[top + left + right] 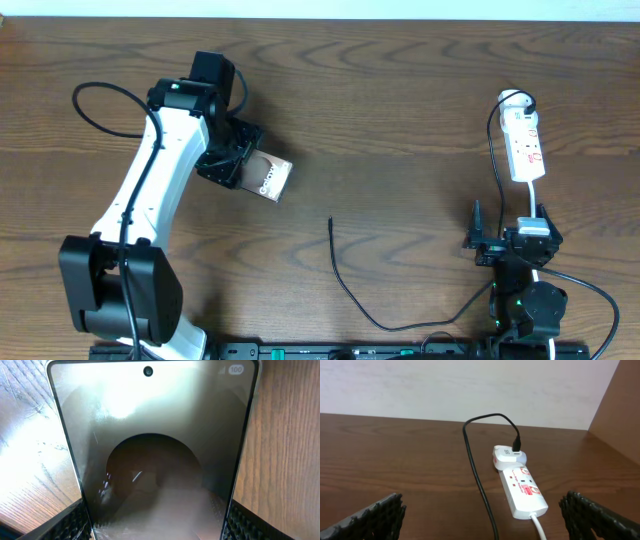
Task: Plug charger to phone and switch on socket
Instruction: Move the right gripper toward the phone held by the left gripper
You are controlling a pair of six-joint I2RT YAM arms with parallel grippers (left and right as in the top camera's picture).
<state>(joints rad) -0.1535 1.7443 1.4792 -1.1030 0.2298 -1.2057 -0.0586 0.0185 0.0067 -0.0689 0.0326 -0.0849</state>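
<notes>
Overhead shows your left gripper (237, 166) clasping the phone (270, 178), right gripper (507, 228) wide and empty; next, probably grasp the charger (345, 285) near its tip.

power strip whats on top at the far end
A white adapter sits plugged into the far end of the power strip, with the black charger cable plugged into it. The adapter's pins are covered.

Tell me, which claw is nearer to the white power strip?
Right. The right claw sits close to the cord end of the power strip, open; the left claw is far across the table, closed on the phone.
</notes>
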